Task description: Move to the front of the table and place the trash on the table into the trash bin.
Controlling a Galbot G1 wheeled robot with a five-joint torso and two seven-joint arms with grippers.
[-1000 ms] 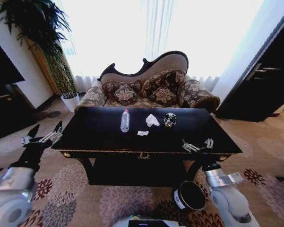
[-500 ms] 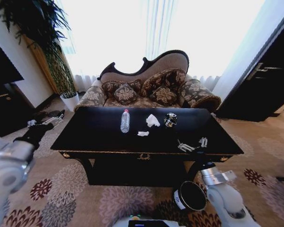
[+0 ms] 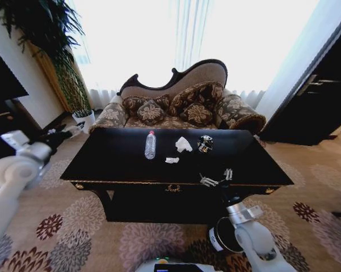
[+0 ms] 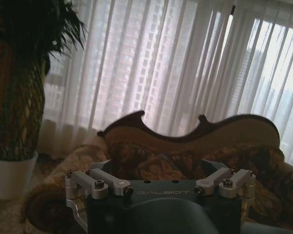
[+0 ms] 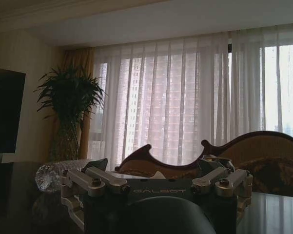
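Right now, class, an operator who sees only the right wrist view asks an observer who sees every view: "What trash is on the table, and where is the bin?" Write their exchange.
Observer: Four pieces lie on the table: a bottle, a tissue, a paper scrap and a crushed can.
Operator: And the bin?
Observer: The bin stands on the carpet below the table's front right corner, partly behind the right arm.
Operator: Where is the left pincer?
Observer: The left pincer is off the table's left end, near a white plant pot.
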